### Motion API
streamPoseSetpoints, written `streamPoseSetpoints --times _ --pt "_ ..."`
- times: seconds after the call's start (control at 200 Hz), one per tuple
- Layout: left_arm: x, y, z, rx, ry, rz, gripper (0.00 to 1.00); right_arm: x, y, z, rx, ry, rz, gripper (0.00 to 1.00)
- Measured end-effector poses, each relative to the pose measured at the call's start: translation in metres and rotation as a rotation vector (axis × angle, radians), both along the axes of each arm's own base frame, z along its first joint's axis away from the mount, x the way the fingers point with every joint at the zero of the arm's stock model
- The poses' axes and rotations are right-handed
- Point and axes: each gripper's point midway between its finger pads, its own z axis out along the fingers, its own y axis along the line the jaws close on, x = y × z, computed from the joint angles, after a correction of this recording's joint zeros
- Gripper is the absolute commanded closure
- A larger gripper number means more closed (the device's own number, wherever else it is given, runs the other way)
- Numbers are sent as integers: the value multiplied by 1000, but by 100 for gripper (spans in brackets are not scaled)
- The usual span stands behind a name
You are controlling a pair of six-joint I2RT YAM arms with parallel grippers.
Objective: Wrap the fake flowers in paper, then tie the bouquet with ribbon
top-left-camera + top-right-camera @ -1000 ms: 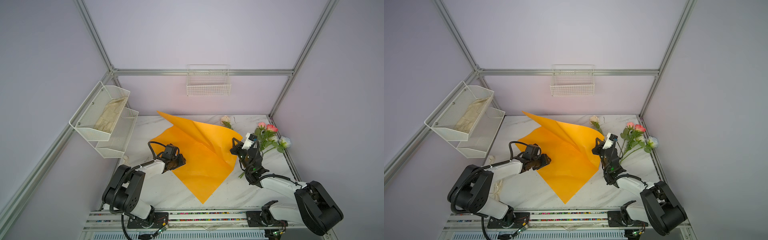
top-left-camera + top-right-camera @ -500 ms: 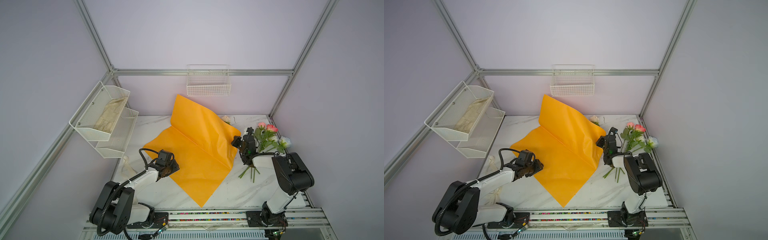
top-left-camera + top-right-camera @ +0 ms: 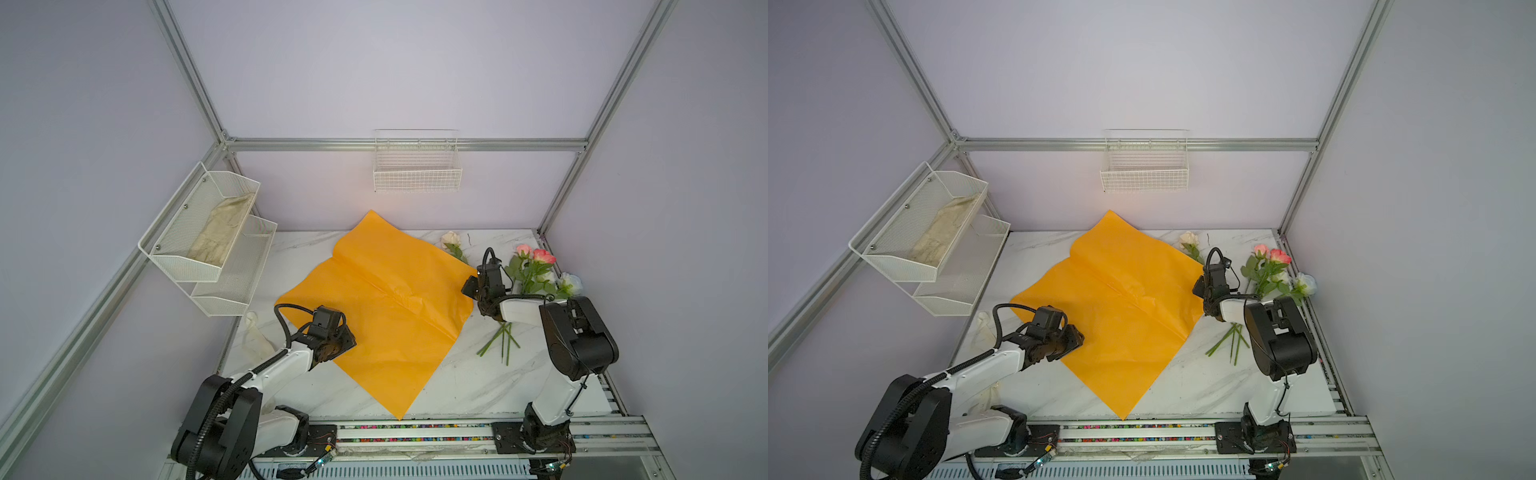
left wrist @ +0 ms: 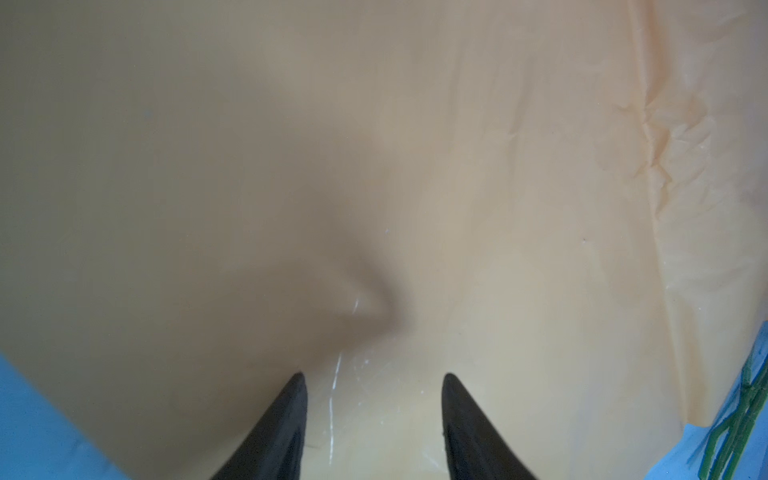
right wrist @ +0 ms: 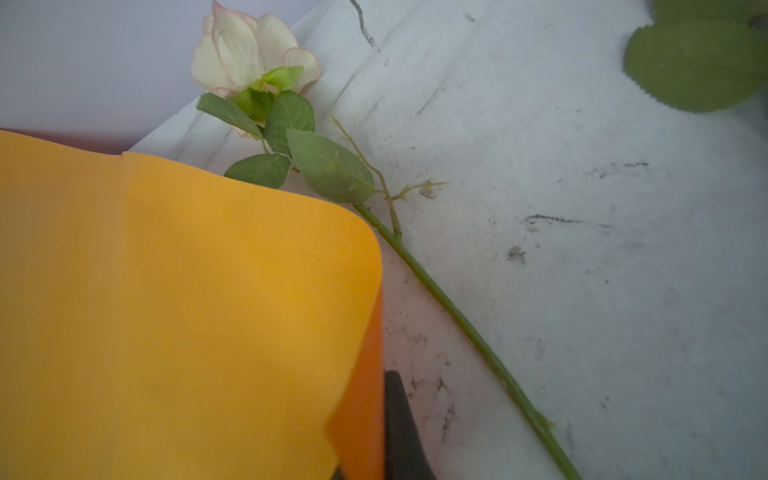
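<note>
The bouquet's orange wrapping paper lies spread on the marble table, its far corner against the back wall. Its flowers lie loose to the right: a cream rose at the back, pink roses, a white rose, and green stems. My left gripper stands open over the paper's left part, with nothing between its fingers. My right gripper is shut on the paper's right corner, one finger hidden behind the sheet.
A white wire basket hangs on the back wall. A two-tier mesh shelf at the left holds a beige cloth. A cream ribbon lies at the table's left edge. A rail runs along the front.
The paper's folded-over flap rose upright and has now come down nearly flat towards the back wall. The left gripper drew back towards the front left. The right gripper stayed shut at the corner.
</note>
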Motion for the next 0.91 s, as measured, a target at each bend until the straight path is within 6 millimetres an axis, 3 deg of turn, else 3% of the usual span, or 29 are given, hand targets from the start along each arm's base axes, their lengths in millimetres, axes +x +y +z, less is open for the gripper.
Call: streamPoseSetpoints --times 0.08,0.155,0.29,0.355,0.43,0.495,0.585,0.635,0.695,0.79,0.905 --pt "-2 1 5 -1 -7 -1 45 1 7 -2 -3 29 43 100" --pt "-3 1 12 -1 -30 -10 51 -1 9 -5 -8 62 58 98" --pt "1 -1 28 2 -85 -46 43 -10 4 -12 -37 118 68 58" --pt "5 -3 34 3 -103 -61 42 -16 2 -8 -47 133 76 49" --pt "11 -6 40 3 -120 -83 39 -19 2 12 -46 109 84 44" --pt "18 -10 45 2 -132 -102 39 -19 6 41 -28 45 107 44" --pt "30 -17 47 -2 -127 -124 39 -18 32 82 84 -68 228 46" --pt "38 -23 46 -9 -118 -141 39 -19 51 92 147 -98 300 48" --pt "46 -30 45 -17 -101 -169 39 -23 73 85 180 -73 373 50" --pt "60 -41 44 -32 -85 -206 39 -39 113 48 204 29 479 53" --pt "67 -47 38 -40 -68 -229 39 -58 134 0 202 165 528 58"
